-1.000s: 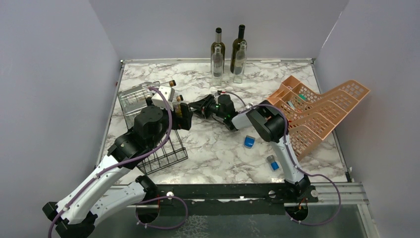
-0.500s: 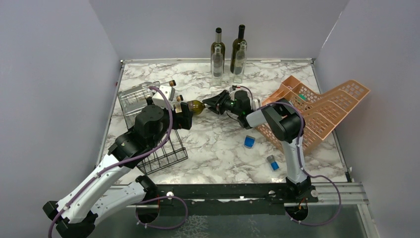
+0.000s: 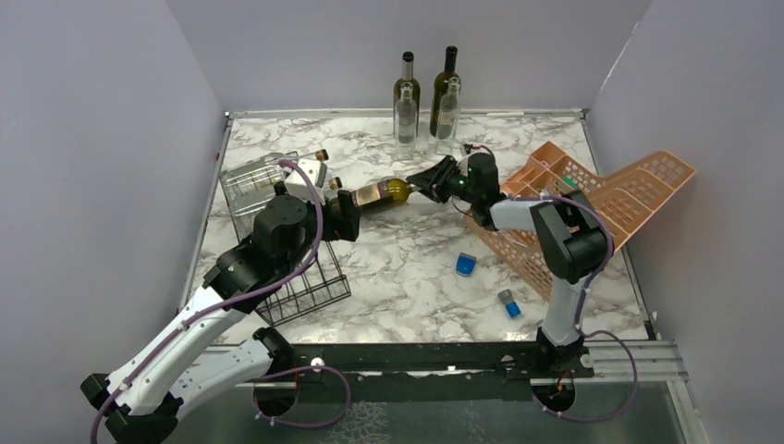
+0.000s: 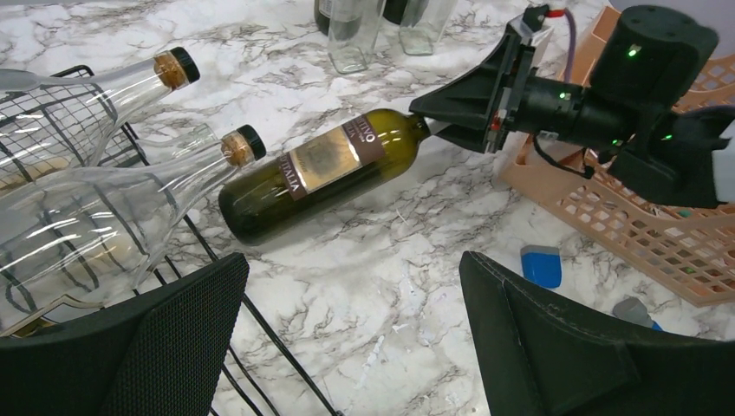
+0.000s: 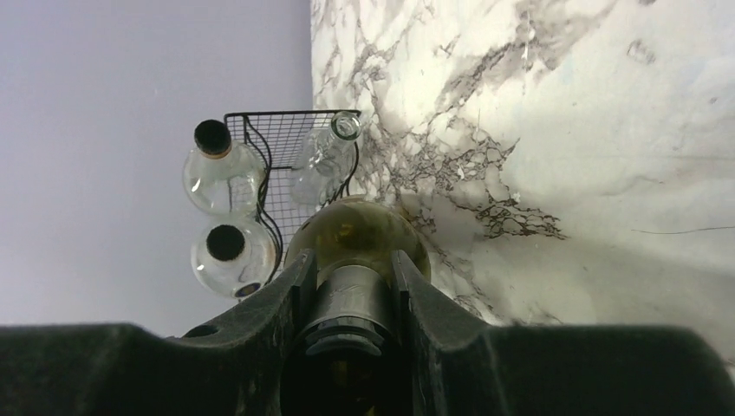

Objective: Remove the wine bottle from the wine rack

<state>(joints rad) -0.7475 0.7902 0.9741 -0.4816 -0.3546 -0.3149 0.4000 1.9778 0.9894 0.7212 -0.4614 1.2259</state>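
The green wine bottle [image 3: 379, 194] with a tan label lies nearly level, its base just right of the black wire wine rack [image 3: 248, 183]. My right gripper [image 3: 433, 180] is shut on its neck. The right wrist view shows the fingers clamped on the neck [image 5: 354, 277], with the bottle's shoulder [image 5: 357, 227] and the rack [image 5: 279, 143] beyond. In the left wrist view the bottle [image 4: 321, 169] lies clear of the rack wires [image 4: 52, 113]. My left gripper [image 3: 344, 219] is open and empty by the rack's right side, above bare marble [image 4: 355, 295].
Clear corked bottles [image 4: 95, 82] [image 4: 104, 217] still lie in the rack. Several upright bottles [image 3: 427, 97] stand at the back. An orange-pink mesh organizer [image 3: 601, 199] lies tipped at right, behind my right arm. Two small blue items [image 3: 465, 265] [image 3: 508, 303] lie on the marble.
My right gripper has drawn the green bottle rightward out of the rack, and the right arm has swung toward the organizer. The left arm has hardly moved.
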